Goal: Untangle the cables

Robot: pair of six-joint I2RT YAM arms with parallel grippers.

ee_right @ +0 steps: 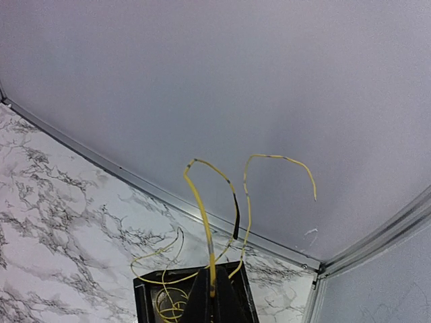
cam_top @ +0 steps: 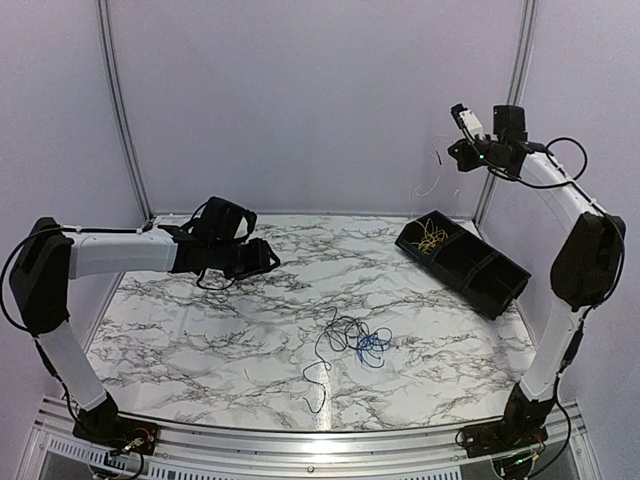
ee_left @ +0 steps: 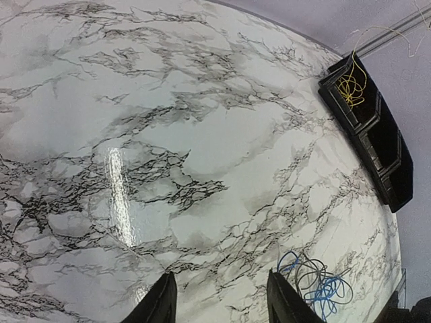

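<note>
The right claw [ee_right: 212, 299] is pinched shut on the yellow cable [ee_right: 201, 208], which runs from it down into the end compartment of the black tray [ee_right: 143, 296], its loose ends curling up against the wall [cam_top: 300, 100]. Held high over that tray, this claw is well apart from the blue and black tangle [cam_top: 355, 340], which lies mid-table with a blue tail pointing at the near edge. The left claw [ee_left: 222, 306], fingers spread and empty, hovers nearer; the tangle sits ahead to its right. The marble table [cam_top: 180, 340] is flat and glossy.
</note>
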